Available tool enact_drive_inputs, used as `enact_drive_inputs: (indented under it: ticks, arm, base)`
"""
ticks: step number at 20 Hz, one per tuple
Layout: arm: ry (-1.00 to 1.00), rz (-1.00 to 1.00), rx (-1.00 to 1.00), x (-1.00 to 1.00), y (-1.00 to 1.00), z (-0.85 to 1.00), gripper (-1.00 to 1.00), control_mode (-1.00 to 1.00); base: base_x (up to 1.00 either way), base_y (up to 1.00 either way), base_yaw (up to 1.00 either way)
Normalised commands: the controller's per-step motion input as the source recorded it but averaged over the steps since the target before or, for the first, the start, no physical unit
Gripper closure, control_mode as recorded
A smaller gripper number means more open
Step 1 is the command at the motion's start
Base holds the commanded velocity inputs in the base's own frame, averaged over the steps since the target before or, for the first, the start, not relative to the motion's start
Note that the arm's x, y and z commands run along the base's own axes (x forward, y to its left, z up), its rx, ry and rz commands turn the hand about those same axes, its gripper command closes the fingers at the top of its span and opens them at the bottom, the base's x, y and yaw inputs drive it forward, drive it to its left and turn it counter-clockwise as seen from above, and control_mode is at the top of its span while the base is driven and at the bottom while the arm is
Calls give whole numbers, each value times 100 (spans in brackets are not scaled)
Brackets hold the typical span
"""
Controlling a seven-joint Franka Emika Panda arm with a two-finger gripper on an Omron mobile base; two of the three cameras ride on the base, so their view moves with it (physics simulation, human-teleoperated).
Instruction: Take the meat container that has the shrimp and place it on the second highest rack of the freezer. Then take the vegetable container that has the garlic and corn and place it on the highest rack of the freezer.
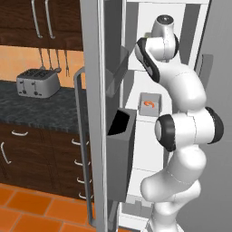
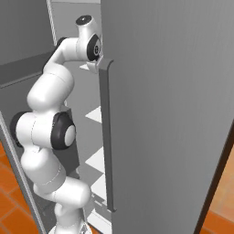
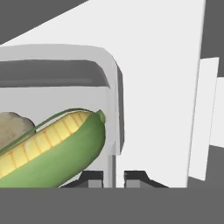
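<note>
The vegetable container (image 3: 111, 100), grey-white with rounded corners, holds a corn cob (image 3: 52, 151) in its green husk and a beige garlic bulb (image 3: 13, 124). My gripper (image 3: 113, 178) is shut on its near wall, one dark fingertip (image 3: 93, 176) on each side. The white freezer (image 3: 166, 57) interior lies around it. In the left base view my arm (image 1: 181, 90) reaches high into the open freezer (image 1: 136, 63). One level lower, the meat container (image 1: 149, 104) with the orange shrimp sits on a white shelf, the second highest rack (image 1: 144, 118). Whether the vegetable container rests on the highest rack is hidden.
The freezer door (image 1: 96, 113) stands open at left, with dark bins (image 1: 121, 136) and a long bar handle (image 1: 80, 136). Beyond it a toaster (image 1: 37, 83) sits on a dark counter (image 1: 41, 108). A wide grey door panel (image 2: 173, 114) blocks the right side.
</note>
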Motion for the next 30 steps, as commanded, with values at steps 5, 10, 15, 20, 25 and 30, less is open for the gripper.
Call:
enact_drive_inputs:
  ticks: [5,10,15,20,25,30]
  arm:
    - [0,-1,0,3,3,-3,100,-100]
    - [0,0,0,0,0,0,100,-100]
    - [0,0,0,0,0,0,-100,-100]
    - [0,0,0,0,0,0,-100,-100]
    - [-7,0,0,-12,-1,0,-100,-100]
    - [-22,1,0,-80,6,17,-100,-100]
  base:
    - [0,0,0]
    - [0,0,0]
    - [0,0,0]
    - [0,0,0]
    - [0,0,0]
    - [0,0,0]
